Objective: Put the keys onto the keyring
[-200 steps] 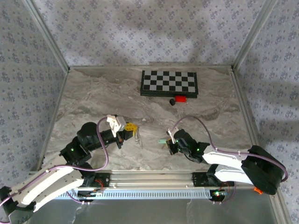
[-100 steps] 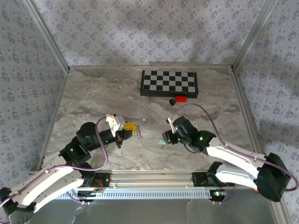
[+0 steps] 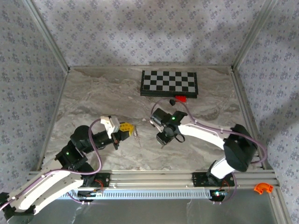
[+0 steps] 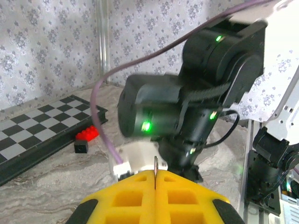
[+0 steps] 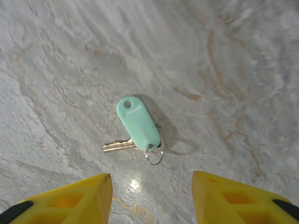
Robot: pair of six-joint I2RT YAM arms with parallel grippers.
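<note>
While the right gripper (image 5: 150, 182) hangs spread above it, the key (image 5: 138, 122) lies flat on the table (image 5: 233, 70), well in front of the checkerboard (image 3: 169, 83). It has a mint-green oblong head, a thin pale blade and a small wire ring. Also in front of the checkerboard, the left gripper (image 4: 155, 179) pinches the keyring (image 3: 136, 135).

1 mint-green key (image 5: 138, 123) flat on marble (image 5: 224, 56), thin keyring (image 4: 155, 168) seemingly hanging upright
</note>
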